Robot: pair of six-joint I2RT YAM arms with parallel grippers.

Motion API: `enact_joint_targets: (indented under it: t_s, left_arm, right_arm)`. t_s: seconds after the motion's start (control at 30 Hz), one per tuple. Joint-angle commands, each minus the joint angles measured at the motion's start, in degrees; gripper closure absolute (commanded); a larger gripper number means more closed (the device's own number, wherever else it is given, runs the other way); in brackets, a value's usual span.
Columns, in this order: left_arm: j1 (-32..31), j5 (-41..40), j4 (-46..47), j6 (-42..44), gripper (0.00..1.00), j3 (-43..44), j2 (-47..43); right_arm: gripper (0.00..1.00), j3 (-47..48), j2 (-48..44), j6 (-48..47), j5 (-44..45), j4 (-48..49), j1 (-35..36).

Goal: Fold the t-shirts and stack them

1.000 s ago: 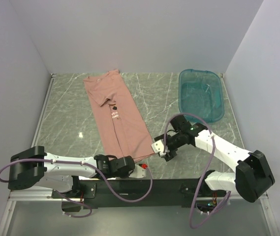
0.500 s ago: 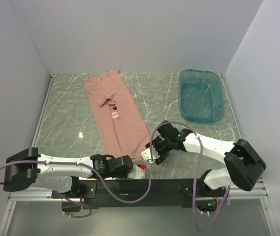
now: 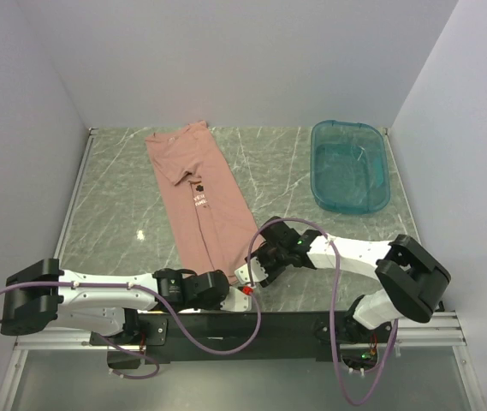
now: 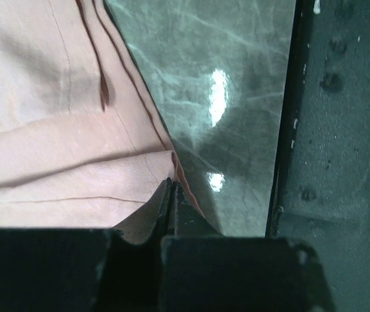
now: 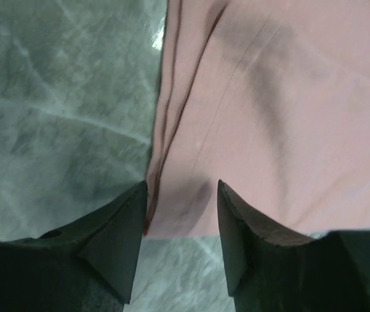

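Left gripper [image 4: 170, 192] clamped on t-shirt [image 3: 202, 205] hem corner | right gripper [image 5: 181, 192] apart, straddling other corner | lengthwise fold apparently done on desk [image 3: 123, 197]; crosswise fold, stacking left

On grey marbled stone tabletop [image 3: 115, 197]: salmon-pink cotton t-shirt [image 3: 204, 201] left of centre, translucent teal plastic tub [image 3: 350, 167] far right, well apart.

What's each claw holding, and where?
Left claw pinches the t-shirt at its near hem edge. Right claw sits open astride the hem, holding nothing.
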Motion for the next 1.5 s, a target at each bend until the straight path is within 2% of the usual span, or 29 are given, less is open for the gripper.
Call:
enact_joint_targets:
  t_s: [0.0, 0.17, 0.3, 0.5, 0.63, 0.87, 1.1, 1.33, 1.43, 1.47]
  left_arm:
    - [0.16, 1.33, 0.49, 0.8, 1.0, -0.58, -1.52]
    - [0.07, 1.77, 0.58, 1.15, 1.0, -0.84, -2.23]
    - [0.07, 1.68, 0.49, 1.15, 1.0, -0.93, -2.41]
    - [0.33, 1.77, 0.23, 1.41, 1.0, -0.93, -3.46]
    - [1.47, 3.61, -0.21, 1.68, 1.0, -0.58, -5.65]
    - [3.93, 5.37, -0.38, 2.2, 1.0, -0.14, -10.75]
    - [6.3, 6.77, -1.53, 4.23, 1.0, 0.48, -13.22]
    - [6.48, 11.26, -0.57, 3.79, 1.0, 0.57, -10.06]
    - [6.4, 12.58, 0.49, 3.44, 0.97, 0.74, -7.33]
    - [6.4, 12.5, 0.67, 3.35, 0.94, 0.83, -6.11]
  right_arm:
    - [0.46, 1.1, 2.56, 2.17, 3.54, 1.48, 1.41]
    - [0.55, 1.8, 4.58, 3.4, 6.17, 1.74, 1.68]
    - [0.8, 1.45, 4.49, 3.4, 6.01, 1.74, 1.68]
    - [1.0, 0.92, 1.16, 3.23, 1.27, -0.36, 1.06]
    - [1.0, 1.62, -2.7, 3.49, -5.22, -3.25, -1.04]
    - [1.0, 4.52, -3.86, 3.93, -11.92, -6.78, -4.82]
    - [1.0, 9.88, -3.42, 3.58, -14.91, -10.56, -8.16]
    - [1.0, 9.1, -1.93, 2.26, -15.0, -12.05, -8.08]
    - [0.8, 8.13, -1.75, 0.95, -14.13, -13.45, -8.08]
    - [0.62, 7.78, -2.01, 0.77, -13.95, -13.64, -8.08]
